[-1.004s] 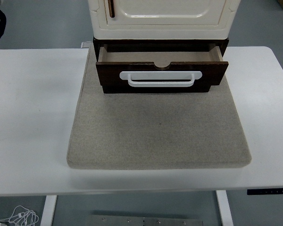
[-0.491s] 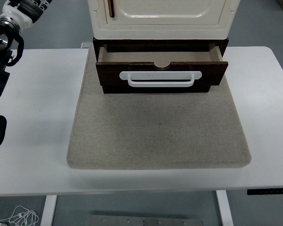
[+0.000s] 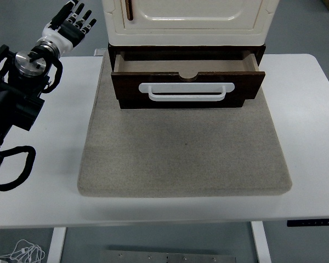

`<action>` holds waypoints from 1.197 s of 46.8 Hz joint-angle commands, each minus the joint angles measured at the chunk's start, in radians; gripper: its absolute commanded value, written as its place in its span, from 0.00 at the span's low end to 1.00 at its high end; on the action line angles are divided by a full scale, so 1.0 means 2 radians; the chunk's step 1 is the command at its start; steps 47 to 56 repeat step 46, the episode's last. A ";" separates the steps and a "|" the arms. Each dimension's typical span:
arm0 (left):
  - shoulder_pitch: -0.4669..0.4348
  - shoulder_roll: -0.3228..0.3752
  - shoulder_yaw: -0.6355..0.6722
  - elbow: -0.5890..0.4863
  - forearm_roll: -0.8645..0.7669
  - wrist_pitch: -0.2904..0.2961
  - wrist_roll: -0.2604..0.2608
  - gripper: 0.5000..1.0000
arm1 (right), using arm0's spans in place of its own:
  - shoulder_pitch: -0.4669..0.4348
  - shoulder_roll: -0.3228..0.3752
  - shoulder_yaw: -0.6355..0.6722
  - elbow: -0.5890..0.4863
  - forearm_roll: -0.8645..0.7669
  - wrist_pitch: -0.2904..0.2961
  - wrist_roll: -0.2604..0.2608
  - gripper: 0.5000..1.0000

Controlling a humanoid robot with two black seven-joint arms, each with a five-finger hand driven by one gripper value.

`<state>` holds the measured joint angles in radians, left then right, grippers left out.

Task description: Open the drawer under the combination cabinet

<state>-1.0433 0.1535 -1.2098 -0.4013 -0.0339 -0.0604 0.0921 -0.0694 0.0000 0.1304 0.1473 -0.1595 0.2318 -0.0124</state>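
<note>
1. Dark brown drawer point(image 3: 187, 82) at top centre of the frame, pulled partway out of its dark base, front panel facing the table's near edge, long axis running left to right.
2. White bar handle point(image 3: 187, 91) fixed across the drawer front, also running left to right.
3. Cream combination cabinet point(image 3: 189, 22) directly above the drawer, door closed, top cut off by the upper edge of the frame.
4. Only a narrow strip of the drawer's interior visible behind the front panel; nothing seen lying in it.
5. Grey felt mat point(image 3: 185, 148) spread beneath the cabinet on the white table point(image 3: 38, 181), filling the middle of the frame.
6. Left hand point(image 3: 70, 24) in the upper left, raised past the table's far left corner, fingers point(image 3: 79, 15) straight and spread apart, gripping nothing, well apart from the drawer.
7. Black left arm point(image 3: 13, 96) reaching in from the left edge over the table.
</note>
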 commanded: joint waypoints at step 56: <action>0.014 -0.023 0.023 -0.002 0.004 0.000 -0.030 1.00 | -0.003 0.000 0.000 0.000 0.002 -0.005 -0.001 0.85</action>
